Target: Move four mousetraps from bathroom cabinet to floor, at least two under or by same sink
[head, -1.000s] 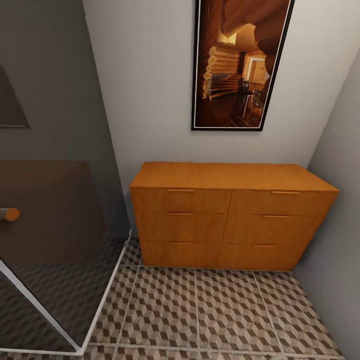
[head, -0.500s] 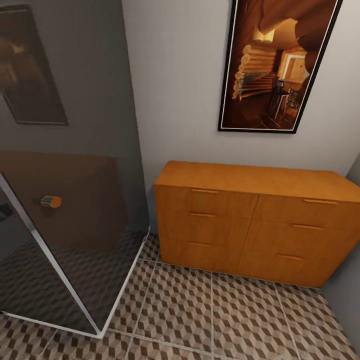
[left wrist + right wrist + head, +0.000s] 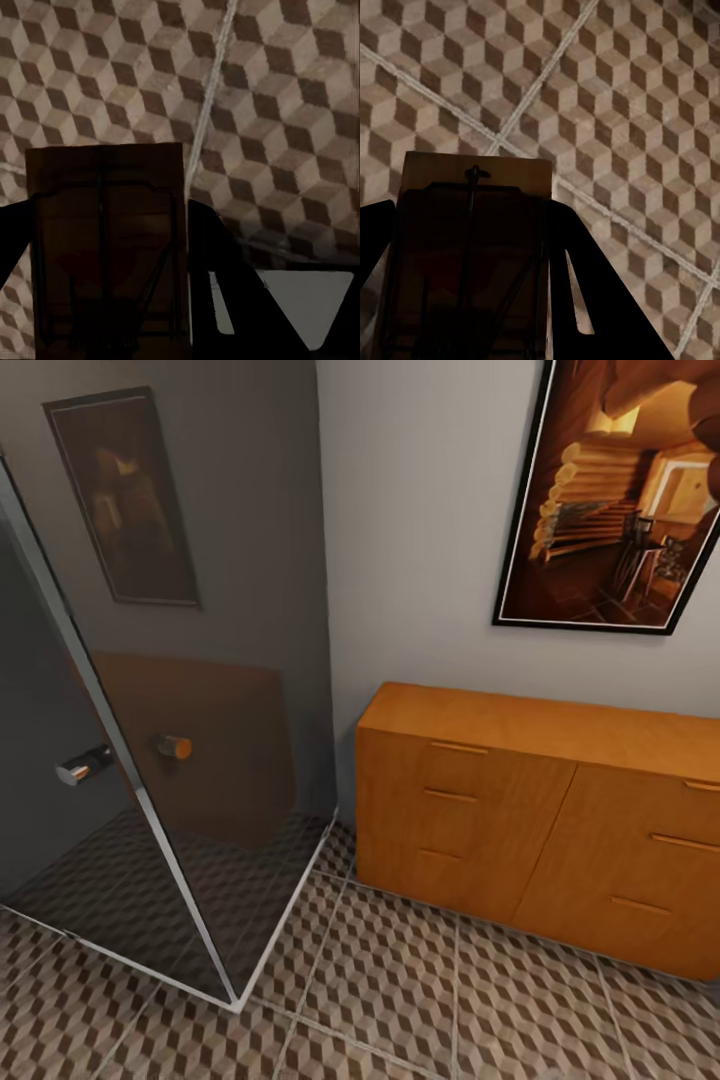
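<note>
Head view has swung left since a second ago: the cabinet (image 3: pixel 540 820) now sits at right, drawers all closed, and a dark glass shower screen (image 3: pixel 190 690) takes the left, which reads as the robot turning away to carry its load toward the sink (camera motion, not furniture). Left gripper (image 3: pixel 112 300) has its jaws clamped on a mousetrap (image 3: pixel 105 240). Right gripper (image 3: pixel 472 300) likewise grips a second mousetrap (image 3: pixel 472 255); both arms point down at the bathroom floor (image 3: pixel 622 90).

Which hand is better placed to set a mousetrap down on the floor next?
Neither clearly. The left hand grips a mousetrap, the right hand another mousetrap, both above the tiled floor.
</note>
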Controlling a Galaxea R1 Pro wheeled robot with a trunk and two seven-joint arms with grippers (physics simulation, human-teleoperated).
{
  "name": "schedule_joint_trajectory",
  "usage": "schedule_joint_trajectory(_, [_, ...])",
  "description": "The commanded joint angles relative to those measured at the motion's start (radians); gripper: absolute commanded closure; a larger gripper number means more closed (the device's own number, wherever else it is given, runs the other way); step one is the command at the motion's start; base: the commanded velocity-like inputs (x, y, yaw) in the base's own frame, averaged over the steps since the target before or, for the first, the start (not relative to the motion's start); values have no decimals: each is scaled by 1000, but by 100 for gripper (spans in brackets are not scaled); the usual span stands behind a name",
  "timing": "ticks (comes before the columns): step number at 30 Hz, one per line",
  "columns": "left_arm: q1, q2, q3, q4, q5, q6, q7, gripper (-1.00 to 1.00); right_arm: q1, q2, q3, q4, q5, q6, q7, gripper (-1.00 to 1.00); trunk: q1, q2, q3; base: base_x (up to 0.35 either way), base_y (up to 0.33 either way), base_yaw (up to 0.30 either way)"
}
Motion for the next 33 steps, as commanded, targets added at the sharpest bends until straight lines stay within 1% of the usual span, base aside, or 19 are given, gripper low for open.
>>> schedule_joint_trajectory(1, [8, 10, -9, -14, 2, -7, 4, 100, 0, 1, 9, -1, -9, -2, -3, 100, 0, 0, -1, 0, 0, 287])
schedule_joint_trajectory(4, [24, 23, -9, -19, 1, -42, 1, 100, 0, 4, 9, 0, -9, -3, -3, 100, 0, 0, -1, 0, 0, 287])
schedule_joint_trajectory(6, [28, 25, -9, -20, 2, -60, 0, 100, 2, 8, 9, 0, -10, -3, -3, 100, 0, 0, -1, 0, 0, 287])
schedule_joint_trajectory(12, [32, 26, -10, -18, 2, -73, -1, 100, 16, 26, 9, 1, -7, -2, -3, 100, 0, 0, -1, 0, 0, 287])
schedule_joint_trajectory(17, [33, 23, -10, -20, 1, -74, -1, 100, 21, 29, 9, 1, -8, -2, -3, 100, 0, 0, -1, 0, 0, 287])
schedule_joint_trajectory(23, [39, 35, -10, -18, 5, -76, -6, 100, 23, 28, 8, 4, -13, -2, -4, 100, 0, 0, -1, 0, 0, 287])
schedule_joint_trajectory(26, [42, 51, -10, -14, 3, -77, -38, 100, 23, 28, 8, 25, -15, 0, -3, 100, 0, 0, -1, 0, 0, 287])
schedule_joint_trajectory(29, [42, 61, -10, -13, 3, -77, -73, 100, 27, 29, 8, 33, -15, 0, -3, 100, 0, 0, -1, 0, 0, 287])
schedule_joint_trajectory(33, [42, 65, -10, -15, 3, -75, -91, 100, 35, 30, 9, 35, -13, 0, -3, 100, 0, 0, -1, 0, 0, 287])
